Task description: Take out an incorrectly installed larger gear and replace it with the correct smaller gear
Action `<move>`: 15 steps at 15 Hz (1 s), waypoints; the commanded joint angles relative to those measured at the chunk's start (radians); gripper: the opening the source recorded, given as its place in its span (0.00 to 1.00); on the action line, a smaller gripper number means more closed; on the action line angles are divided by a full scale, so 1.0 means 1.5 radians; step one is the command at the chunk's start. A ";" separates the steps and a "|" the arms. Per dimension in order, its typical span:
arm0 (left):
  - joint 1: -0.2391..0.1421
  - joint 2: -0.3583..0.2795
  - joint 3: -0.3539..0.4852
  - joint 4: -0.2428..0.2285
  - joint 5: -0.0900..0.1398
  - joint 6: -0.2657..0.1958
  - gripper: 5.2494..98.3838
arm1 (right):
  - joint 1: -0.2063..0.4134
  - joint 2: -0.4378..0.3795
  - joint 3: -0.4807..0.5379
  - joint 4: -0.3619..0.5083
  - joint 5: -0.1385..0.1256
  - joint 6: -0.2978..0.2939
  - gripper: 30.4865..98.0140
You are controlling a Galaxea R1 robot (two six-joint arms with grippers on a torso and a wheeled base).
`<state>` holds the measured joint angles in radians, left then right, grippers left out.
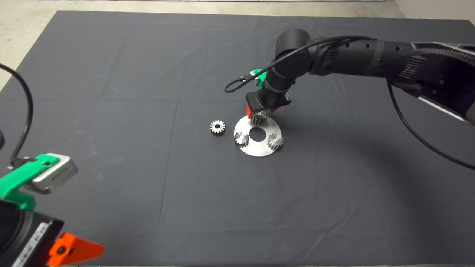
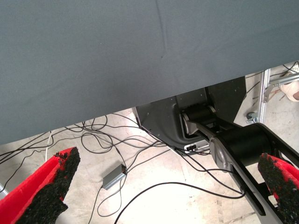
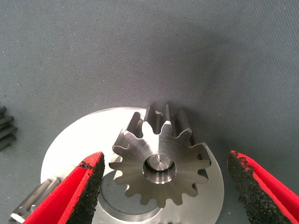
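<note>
Right wrist view: open right end effector (image 3: 161,186) straddles larger gear (image 3: 161,156).

3 small gears (image 1: 217,127), 1 larger gear (image 3: 161,161), 1 disc (image 1: 272,128)

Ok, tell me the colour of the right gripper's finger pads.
Black pads on red fingers, clearest in the right wrist view.

Black arms, green camera mounts, red fingers (image 3: 77,196)
</note>
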<state>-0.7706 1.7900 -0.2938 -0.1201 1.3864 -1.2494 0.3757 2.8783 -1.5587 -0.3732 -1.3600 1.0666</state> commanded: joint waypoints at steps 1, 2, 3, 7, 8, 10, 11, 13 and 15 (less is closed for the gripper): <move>-0.008 0.000 0.009 -0.011 -0.001 0.003 0.99 | 0.009 -0.001 -0.009 -0.026 0.004 -0.007 0.58; -0.008 -0.001 0.009 -0.011 0.000 0.003 0.99 | 0.008 -0.001 -0.009 -0.027 0.004 -0.008 0.58; -0.008 -0.001 0.009 -0.011 -0.001 0.003 0.99 | 0.008 0.000 -0.009 -0.027 0.004 -0.011 0.58; -0.008 -0.001 0.009 -0.011 0.000 0.003 0.99 | 0.001 0.001 -0.009 -0.027 0.005 -0.012 0.58; -0.008 -0.001 0.009 -0.011 0.000 0.003 0.99 | 0.000 0.000 -0.010 -0.027 0.005 -0.012 0.53; -0.008 -0.001 0.009 -0.011 0.000 0.003 0.99 | 0.000 0.001 -0.010 -0.027 0.005 -0.012 0.51; -0.008 -0.001 0.009 -0.011 0.000 0.003 0.99 | 0.000 0.001 -0.010 -0.027 0.005 -0.012 0.49; -0.008 -0.001 0.009 -0.011 0.000 0.003 0.99 | 0.000 0.001 -0.010 -0.027 0.005 -0.011 0.44; -0.008 -0.001 0.009 -0.011 -0.001 0.003 0.99 | 0.000 0.003 -0.010 -0.027 0.006 -0.012 0.38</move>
<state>-0.7706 1.7896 -0.2934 -0.1202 1.3868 -1.2489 0.3521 2.8791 -1.5740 -0.3794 -1.3464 1.0521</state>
